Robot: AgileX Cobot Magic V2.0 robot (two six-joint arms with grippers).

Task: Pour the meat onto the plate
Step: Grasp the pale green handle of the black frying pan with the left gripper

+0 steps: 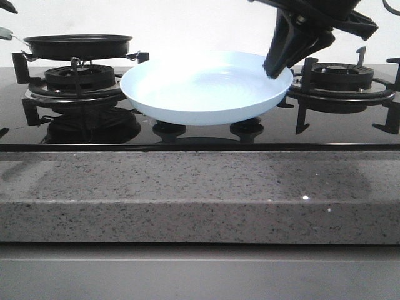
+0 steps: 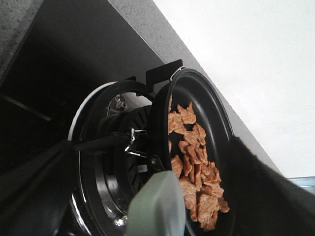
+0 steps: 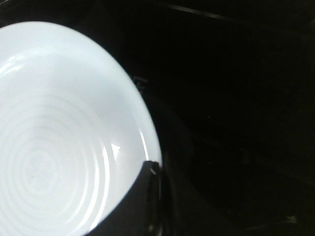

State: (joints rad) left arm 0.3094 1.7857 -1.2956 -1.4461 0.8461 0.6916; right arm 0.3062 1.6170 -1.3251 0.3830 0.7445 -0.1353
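Nearest is the grey table (image 1: 187, 194). Behind it, tilted in the air above the stove (image 1: 350, 134), the pale-blue plate (image 1: 206, 87) is empty; the right gripper (image 1: 278, 65) is clamped on its right rim, probably to steady it for the pouring. Further, at the far left, the black pan (image 1: 78, 45) stands on its burner (image 1: 78, 78) with the meat (image 2: 194, 162) heaped inside. The left gripper (image 2: 162, 206) is at the pan handle (image 2: 155, 204), but does not grip it yet.
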